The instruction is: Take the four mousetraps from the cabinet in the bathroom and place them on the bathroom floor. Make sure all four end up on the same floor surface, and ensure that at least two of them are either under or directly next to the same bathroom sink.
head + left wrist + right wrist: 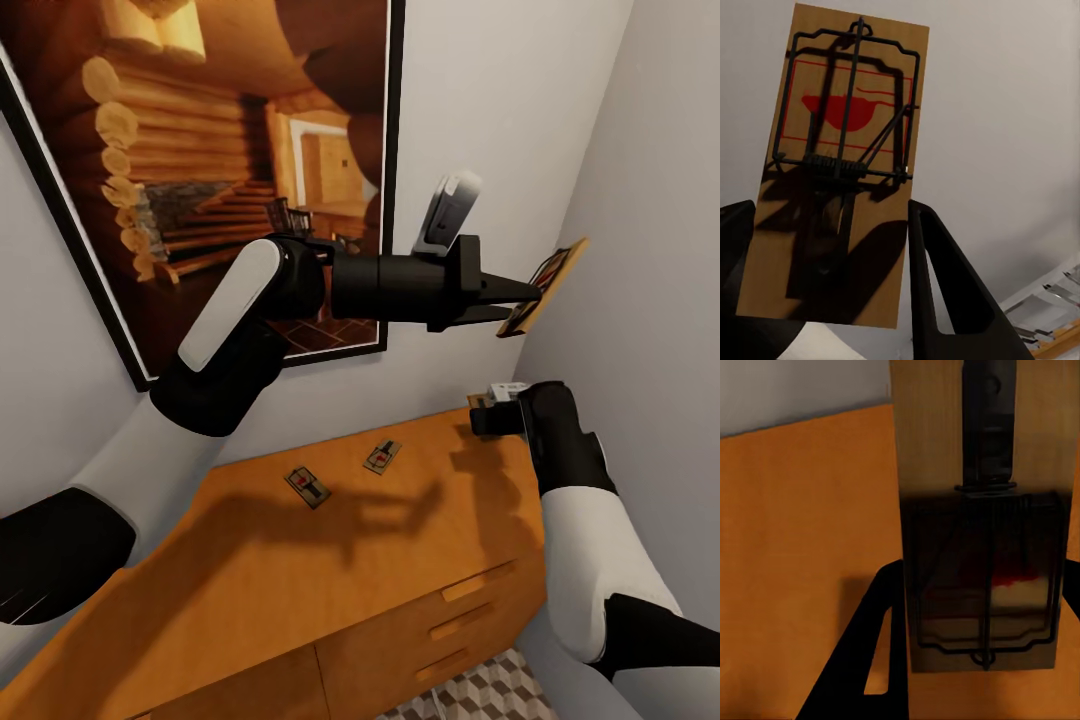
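Orange cabinet top in a grey-walled corner, two traps left lying there, left fingers clamped on a third trap held high, right fingers clamped on a fourth, probably for carrying to the floor.

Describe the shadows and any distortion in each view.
Head view: wide-angle bending of the picture frame; arm shadows fall dark on the orange cabinet top near two mousetraps. Left wrist view: the left end effector casts shadow over the lower half of its held mousetrap. Right wrist view: the right end effector's mousetrap is dim, heavily shaded.
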Controlling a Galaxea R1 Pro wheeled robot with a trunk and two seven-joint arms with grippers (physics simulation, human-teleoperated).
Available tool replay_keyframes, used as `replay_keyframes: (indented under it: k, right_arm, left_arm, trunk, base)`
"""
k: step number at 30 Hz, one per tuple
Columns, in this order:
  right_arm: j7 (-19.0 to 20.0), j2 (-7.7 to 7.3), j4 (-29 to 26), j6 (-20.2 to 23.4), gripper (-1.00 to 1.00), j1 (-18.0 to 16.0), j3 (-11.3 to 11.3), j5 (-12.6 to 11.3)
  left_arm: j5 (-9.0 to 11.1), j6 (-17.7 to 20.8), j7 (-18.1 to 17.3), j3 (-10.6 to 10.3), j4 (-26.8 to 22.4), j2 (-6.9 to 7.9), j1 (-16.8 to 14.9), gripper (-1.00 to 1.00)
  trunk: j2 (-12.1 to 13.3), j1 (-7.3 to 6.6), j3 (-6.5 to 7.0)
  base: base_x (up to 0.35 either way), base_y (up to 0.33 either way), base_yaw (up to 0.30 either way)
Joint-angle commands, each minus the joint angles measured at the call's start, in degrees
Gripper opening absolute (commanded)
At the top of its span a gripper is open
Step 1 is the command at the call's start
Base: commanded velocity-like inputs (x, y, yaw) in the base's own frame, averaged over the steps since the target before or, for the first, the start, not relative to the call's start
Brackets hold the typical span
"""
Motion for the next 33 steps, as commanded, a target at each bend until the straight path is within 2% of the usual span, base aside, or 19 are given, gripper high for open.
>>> replay_keyframes:
  k: [1, 10, 33]
  right_arm:
    - [0.87, 0.06, -0.09, 0.13, -1.00, -0.06, -0.17, 0.54]
    - [1.23, 0.05, -0.13, 0.22, -1.00, -0.05, -0.06, 0.57]
    - [1.24, 0.04, 0.62, 0.08, -1.00, -0.01, 0.03, 0.57]
  left_arm:
    - [0.45, 0.09, 0.44, 0.02, -0.01, -0.02, -0.05, -1.00]
    - [0.45, 0.09, 0.50, 0.02, -0.01, -0.10, -0.05, -1.00]
    - [0.45, 0.14, 0.44, 0.02, 0.03, 0.07, -0.06, -1.00]
  trunk:
    - [-0.05, 0.01, -0.07]
    - [-0.05, 0.01, -0.07]
    - [-0.05, 0.01, -0.07]
  base:
    - [0.000, 0.000, 0.000]
    - [-0.043, 0.000, 0.000]
    - [-0.329, 0.000, 0.000]
